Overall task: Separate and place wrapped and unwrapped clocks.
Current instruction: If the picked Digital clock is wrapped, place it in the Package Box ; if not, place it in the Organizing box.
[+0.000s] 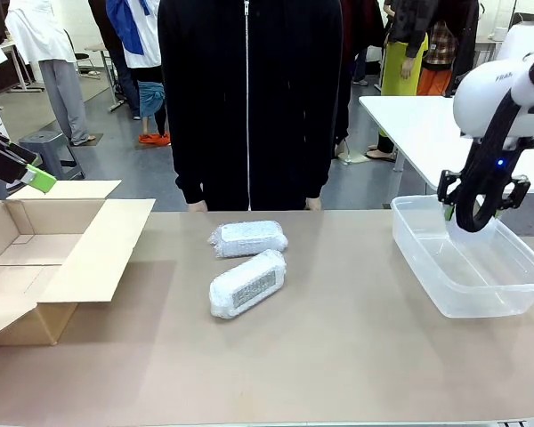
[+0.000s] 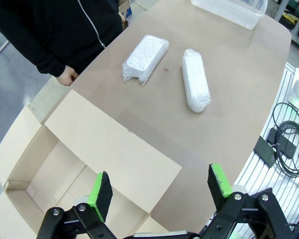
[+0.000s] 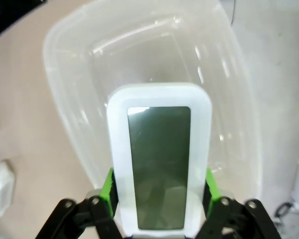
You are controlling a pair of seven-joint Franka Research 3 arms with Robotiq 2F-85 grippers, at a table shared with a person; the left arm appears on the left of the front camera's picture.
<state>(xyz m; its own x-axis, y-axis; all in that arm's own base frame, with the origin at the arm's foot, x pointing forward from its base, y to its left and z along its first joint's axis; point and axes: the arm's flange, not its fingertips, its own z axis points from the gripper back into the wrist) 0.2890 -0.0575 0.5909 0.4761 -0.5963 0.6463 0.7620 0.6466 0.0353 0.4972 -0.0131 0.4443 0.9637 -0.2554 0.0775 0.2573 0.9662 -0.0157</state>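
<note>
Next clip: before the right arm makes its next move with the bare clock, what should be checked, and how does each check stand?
1. Right gripper grips bare clock: ok, pads on both long edges.
2. Clock above clear bin: ok.
3. Gap from clock to bin floor: cannot tell.
4. Left gripper open over cardboard box: ok.
5. Farther wrapped bundle and nearer wrapped bundle lie apart mid-table: ok.
6. Person's hand away from bundles: ok, at far edge.

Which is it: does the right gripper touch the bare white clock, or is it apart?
Touching. The right wrist view shows it: the green pads of the right gripper press against both long sides of the bare white clock.
</note>
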